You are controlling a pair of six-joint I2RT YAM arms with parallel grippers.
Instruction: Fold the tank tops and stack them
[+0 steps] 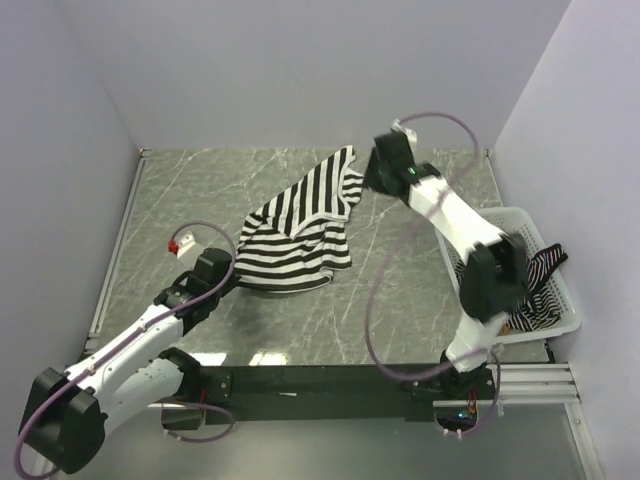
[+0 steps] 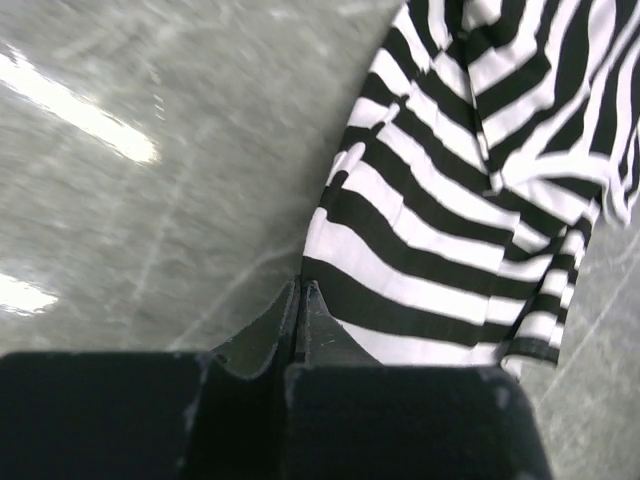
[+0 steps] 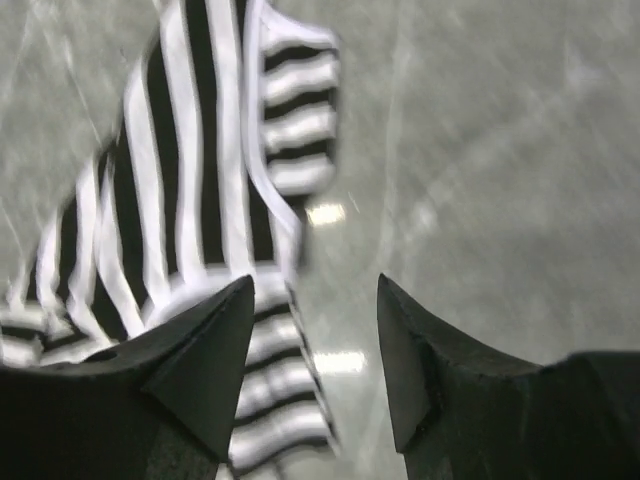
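A: Grey marble worktop [image 1: 200, 190], lilac walls. Where's the job at?

B: Early. The bold-striped tank top [image 1: 300, 240] sits mid-frame in the top view. It's rumpled and partly doubled over itself, not a clean fold.

A: Hands?

B: Right hand [image 3: 315, 290] is released, jaws wide apart, hanging over the strap end at the garment's upper right. Nothing between the fingers. Left hand [image 2: 301, 292] is clenched tight, tips right at the lower-left hem. Can't tell if any cloth is caught in it.

A: Other tops?

B: The thin-striped top [image 1: 540, 272] with black trim is draped in the white mesh basket [image 1: 505, 213] at the right edge of frame, partly behind the right arm. Just a bit of a tan one visible from here.

A: Stack?

B: None. My read: zero folded, first piece only being laid out. Left to do: flatten and fold the bold-striped one, pull the rest from the basket, fold them, stack.
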